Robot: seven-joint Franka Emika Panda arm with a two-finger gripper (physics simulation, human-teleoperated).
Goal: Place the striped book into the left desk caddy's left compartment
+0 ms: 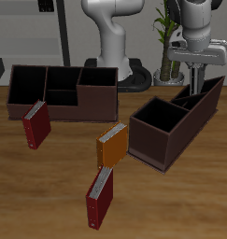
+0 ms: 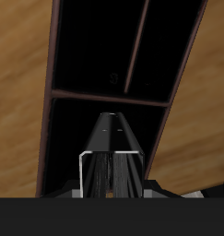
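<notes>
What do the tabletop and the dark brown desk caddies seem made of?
Brown tabletop: wood, matte, judging by its streaky grain. Dark brown box-shaped desk caddies: maybe stained wood or plastic; their plain, dull walls leave it open.

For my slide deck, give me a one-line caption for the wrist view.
Gripper holds the striped book upright above the dark desk caddy's open compartments.

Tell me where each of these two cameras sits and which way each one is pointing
Exterior view: in front of and above the table, facing the robot's base at the back; shows the arm and gripper over the right desk caddy.
Wrist view: on the gripper, looking down into the caddy's compartments; the striped book shows between the fingers.
Shared: the right desk caddy.
</notes>
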